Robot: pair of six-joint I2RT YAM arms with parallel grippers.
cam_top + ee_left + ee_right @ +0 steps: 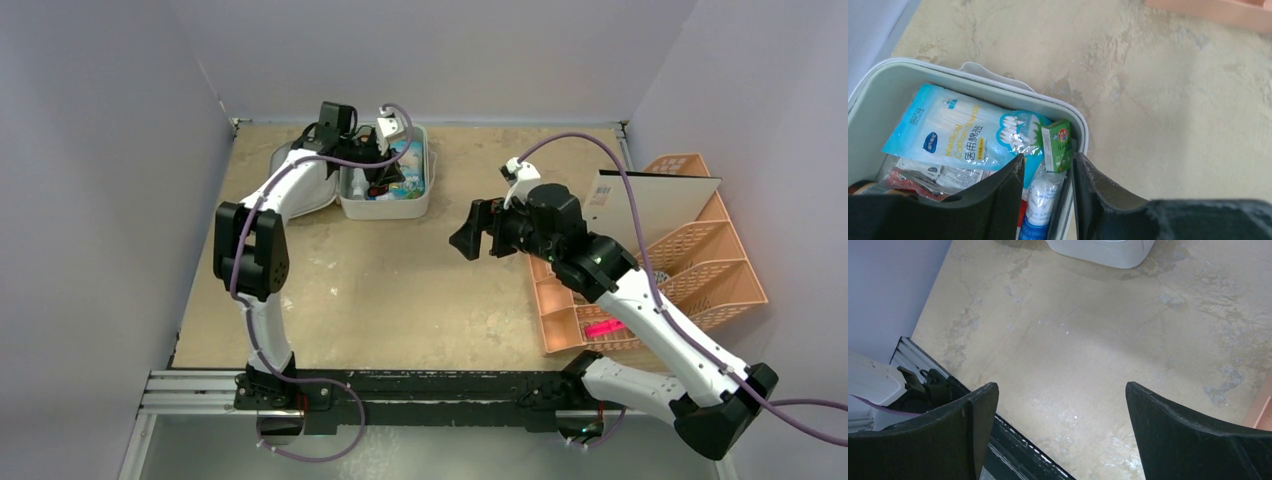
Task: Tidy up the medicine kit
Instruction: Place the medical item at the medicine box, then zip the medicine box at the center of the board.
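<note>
The peach organizer stands at the right edge of the desk. The open medicine kit sits by the far edge, left of centre. The right gripper hovers mid-desk, spread wide. The left gripper, narrowed, hovers above the kit's inside, with nothing between its fingers.

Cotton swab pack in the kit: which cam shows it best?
Left wrist. The blue cotton swab pack lies face-up inside the medicine kit, label readable, close up. Top external shows only a small bluish patch in the kit, partly behind the left arm. Right wrist catches just the kit's outer wall at the frame top; no pack.
</note>
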